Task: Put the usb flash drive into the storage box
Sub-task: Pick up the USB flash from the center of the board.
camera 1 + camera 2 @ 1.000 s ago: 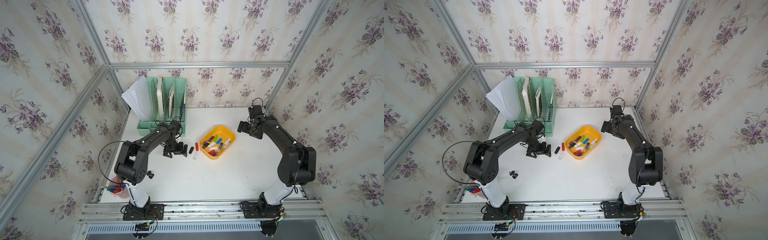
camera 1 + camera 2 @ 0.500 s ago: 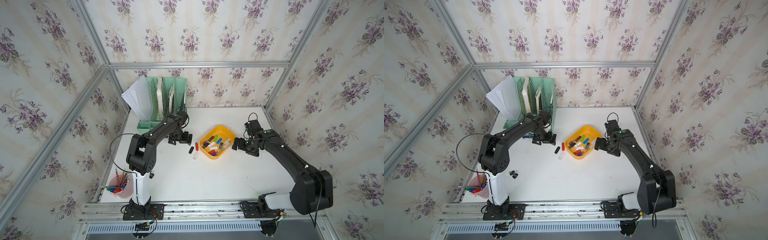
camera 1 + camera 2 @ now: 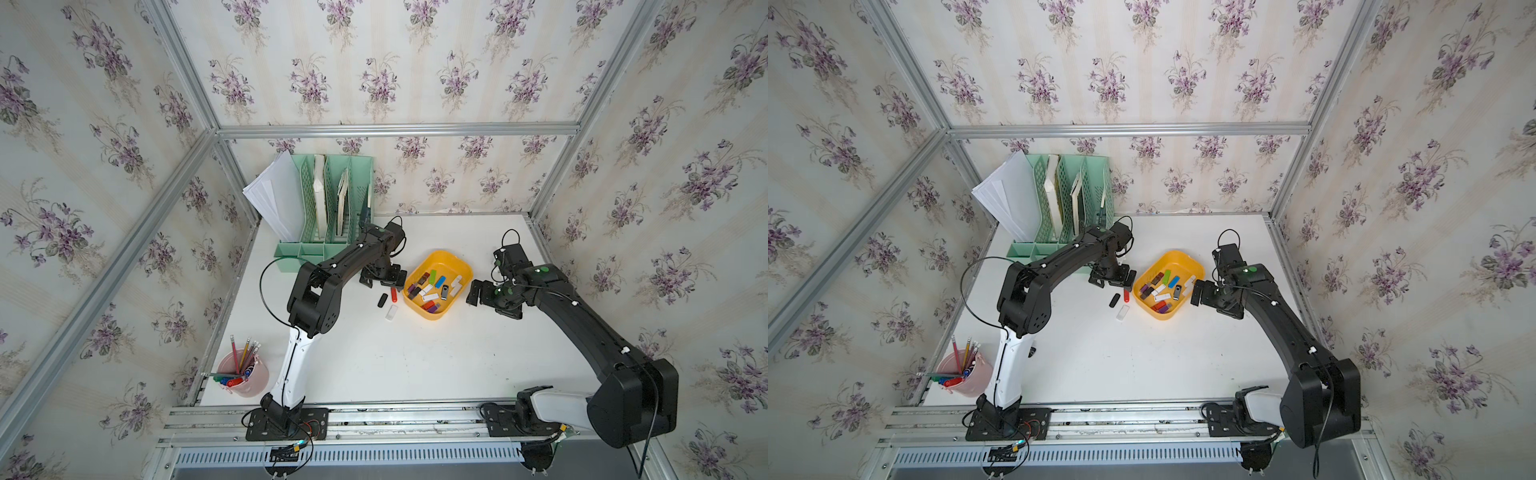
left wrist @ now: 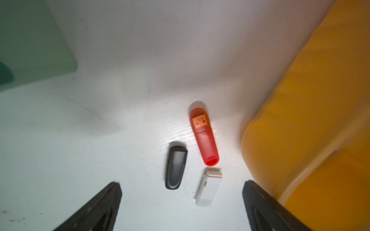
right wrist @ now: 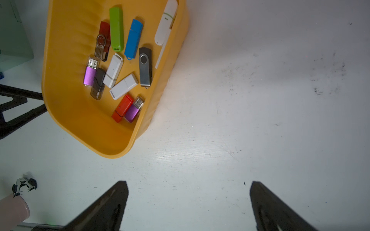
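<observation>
**Mia:** Where are the drives?

**Ben:** Lots lie in the box (image 3: 449, 262). Three are out on the table (image 3: 415, 361), just beside the box: a red drive (image 4: 204, 138), a black drive (image 4: 176, 168) and a white drive (image 4: 208, 188).

**Mia:** Does the left gripper (image 3: 384, 277) have one?

**Ben:** No. Its jaws are wide apart and hold nothing. It hangs over those three.

**Mia:** And the right gripper (image 5: 187, 184)?

**Ben:** Wide apart too, and empty. It is on the other side of the box, over bare table.

**Mia:** So what step is this?

**Ben:** I think the left one is lining up to pick a drive. No drive is picked up yet.

**Mia:** What comes next?

**Ben:** It should go down over one drive and pinch its long sides. The red and white ends nearly touch, and the black one lies close by. The box wall is near one finger. So it must aim well and not bump the others.
</observation>
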### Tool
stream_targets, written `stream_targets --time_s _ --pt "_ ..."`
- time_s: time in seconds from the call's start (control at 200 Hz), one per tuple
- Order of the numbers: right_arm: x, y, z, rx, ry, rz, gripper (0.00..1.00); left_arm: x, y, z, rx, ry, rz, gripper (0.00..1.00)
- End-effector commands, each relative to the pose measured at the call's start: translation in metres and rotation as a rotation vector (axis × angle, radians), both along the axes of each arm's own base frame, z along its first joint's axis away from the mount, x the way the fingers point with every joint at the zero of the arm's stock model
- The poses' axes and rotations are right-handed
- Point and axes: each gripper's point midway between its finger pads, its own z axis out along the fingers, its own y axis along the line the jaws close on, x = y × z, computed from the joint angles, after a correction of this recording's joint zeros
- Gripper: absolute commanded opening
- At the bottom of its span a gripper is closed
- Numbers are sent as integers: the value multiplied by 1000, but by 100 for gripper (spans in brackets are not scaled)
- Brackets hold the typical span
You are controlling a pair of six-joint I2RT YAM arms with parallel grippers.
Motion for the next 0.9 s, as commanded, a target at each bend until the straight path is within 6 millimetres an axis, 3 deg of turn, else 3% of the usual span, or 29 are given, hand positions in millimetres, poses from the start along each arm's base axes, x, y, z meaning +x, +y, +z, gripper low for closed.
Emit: stream_targets --time_s 0.0,0.17,0.475,0.509,0.609,0.894 --pt "-2 -1 1 -4 4 0 100 -9 -9 -1 -1 30 1 99" --pt "-1 -1 6 1 -7 -1 100 -20 -20 0 -17 37 -14 99" --pt "-3 12 15 51 -36 4 100 -33 28 -1 39 48 -10 99" --pt "-3 15 16 56 -39 8 99 -34 30 -5 40 49 -12 100" --pt "-4 23 16 66 -41 16 98 -37 34 -15 40 62 -19 90" --pt "-6 44 15 70 -44 56 96 -27 37 -20 62 14 -30 88"
